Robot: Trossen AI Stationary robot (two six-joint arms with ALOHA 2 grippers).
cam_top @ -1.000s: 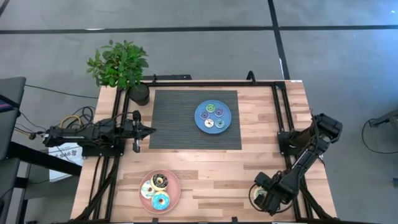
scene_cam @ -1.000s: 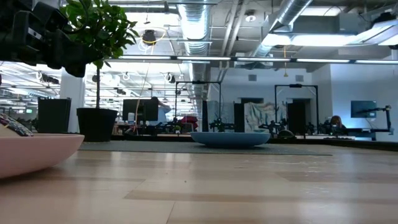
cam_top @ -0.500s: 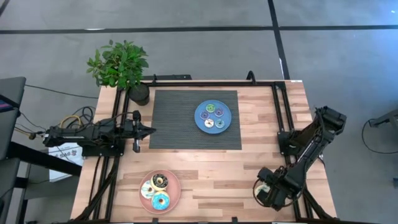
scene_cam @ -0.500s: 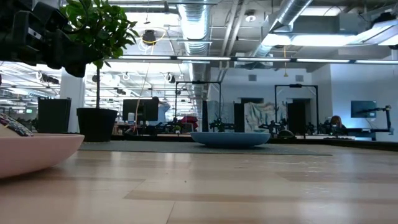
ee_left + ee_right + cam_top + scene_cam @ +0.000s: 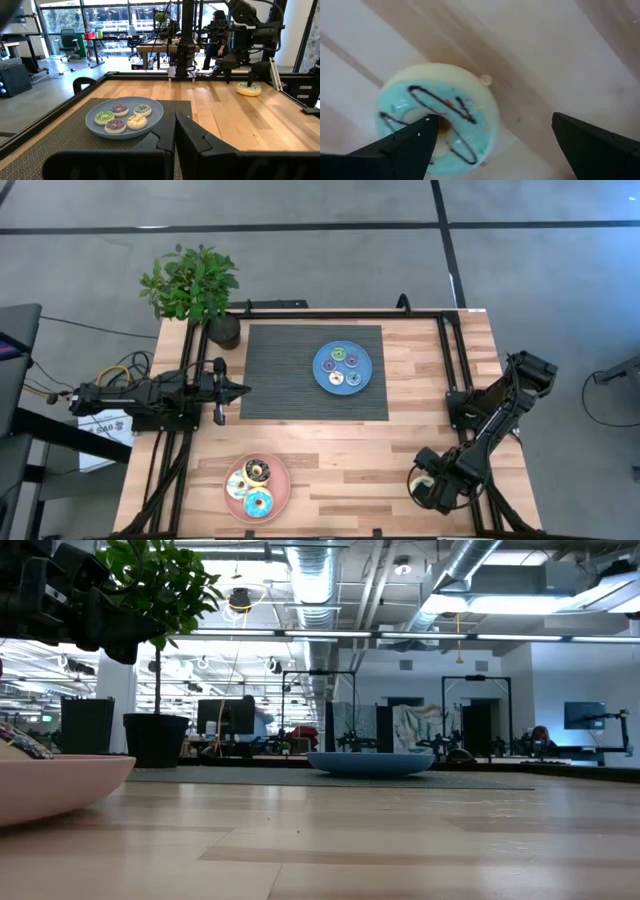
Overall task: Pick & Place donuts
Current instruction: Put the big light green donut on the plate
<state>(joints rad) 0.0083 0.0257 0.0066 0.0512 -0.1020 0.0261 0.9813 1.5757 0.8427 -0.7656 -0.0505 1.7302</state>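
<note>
A large donut with pale green icing and dark drizzle lies flat on the wood near the table's near right corner. My right gripper hangs over it, open and pointing down; one finger is above the donut's hole, the other beyond its rim. Three large donuts (brown, white, blue) lie on the pink plate. Several small donuts lie on the blue plate. My left gripper waits shut at the mat's left edge. My right gripper comes at the green donut from above, pointing down. One finger stands over the ring's hole, the other outside the rim. I cannot tell whether either finger touches the donut, which lies flat on the table.
A dark ribbed mat covers the far middle of the table under the blue plate. A potted plant stands at the far left corner. Black frame rails run along the table's sides. Bare wood lies between the two plates.
My right arm has shifted slightly, its gripper moving a little toward the far edge over the green donut. The left arm and the plates have kept still.
</note>
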